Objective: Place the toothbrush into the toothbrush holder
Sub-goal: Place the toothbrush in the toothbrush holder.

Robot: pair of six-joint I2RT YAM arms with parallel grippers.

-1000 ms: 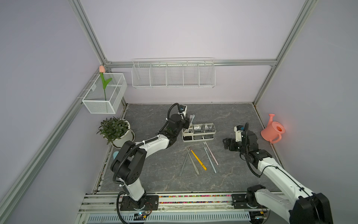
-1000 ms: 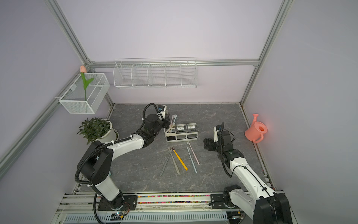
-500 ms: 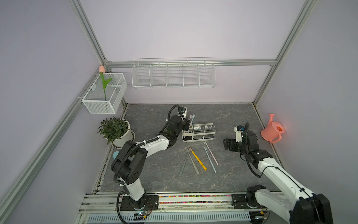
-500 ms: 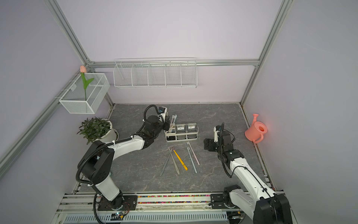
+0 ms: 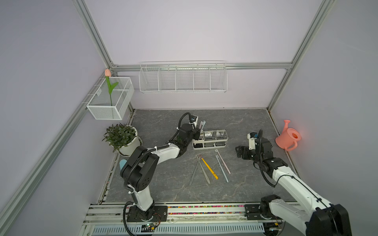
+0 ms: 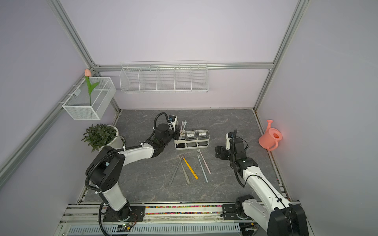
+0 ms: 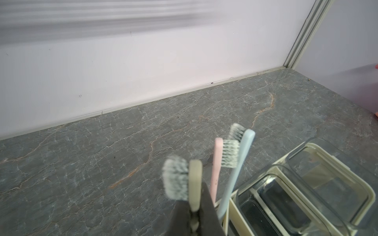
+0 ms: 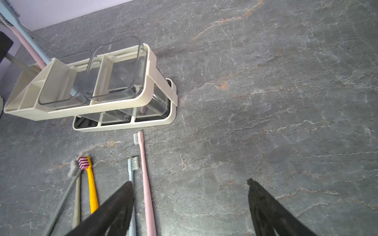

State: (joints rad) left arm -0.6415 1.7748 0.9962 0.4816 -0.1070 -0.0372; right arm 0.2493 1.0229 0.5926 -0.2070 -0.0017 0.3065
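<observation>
Clamping the toothbrush tight, the left gripper had its fingers closed on the beige handle, bristle head up. In both top views we saw that gripper just below centre frame, at the left end of the toothbrush holder. In the right wrist view the toothbrush handle ran down into the holder's end compartment; we could not tell if it touched the bottom. A standing pink brush and a standing blue brush were in that same end compartment, leaning, heads up, just beside the held one. The other two compartments held clear cups.

Below the holder, centre frame, loose brushes lay flat on the table: two grey brushes crossing near their heads, a yellow brush touching them at the head end, then a pale blue brush and a pink brush side by side. The pink one's head lay near the holder base, not touching.

We noted the right gripper right of centre, well apart from the holder, fingers spread wide with nothing between them.

Further out: a potted plant at mid left, a pink watering can at mid right by the wall, a wire basket on the back wall, and a mesh box at upper left with a tulip in it.
</observation>
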